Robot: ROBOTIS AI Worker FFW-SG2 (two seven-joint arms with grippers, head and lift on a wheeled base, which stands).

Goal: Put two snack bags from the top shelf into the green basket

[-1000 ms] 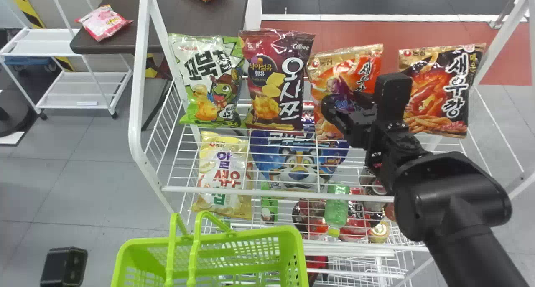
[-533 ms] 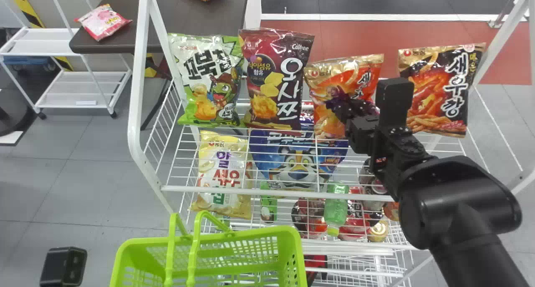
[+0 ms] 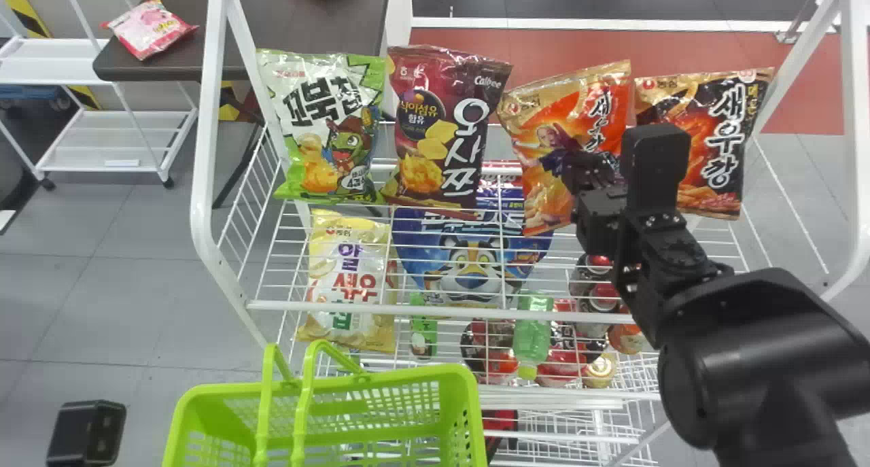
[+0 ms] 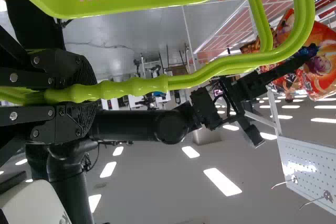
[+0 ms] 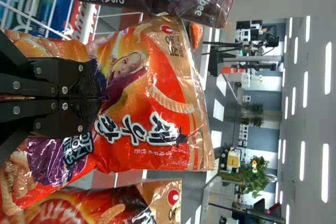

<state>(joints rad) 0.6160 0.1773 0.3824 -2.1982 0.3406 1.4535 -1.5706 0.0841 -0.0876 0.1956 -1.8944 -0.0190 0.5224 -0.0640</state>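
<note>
In the head view my right gripper (image 3: 598,171) is at the front of the orange snack bag (image 3: 561,137) on the top shelf, the bag leaning with its lower end to the right. The right wrist view has that gripper (image 5: 97,98) closed on a fold of the orange bag (image 5: 152,103). My left gripper (image 3: 87,433) is partly visible at the head view's lower left; in the left wrist view that gripper (image 4: 86,95) holds the handle (image 4: 136,86) of the green basket (image 3: 380,378). The basket stands in front of the rack.
Left of the orange bag are a maroon bag (image 3: 442,127) and a green-white bag (image 3: 329,127); a black-orange bag (image 3: 710,141) is to its right. Shelf wires and a white front rail (image 3: 421,310) lie below them. White posts (image 3: 204,147) bound the rack.
The orange bag has tilted and shifted relative to its neighbours, its upper right corner now higher, along with my right gripper. The whole head view has shifted slightly, so the basket and rack appear farther left.
</note>
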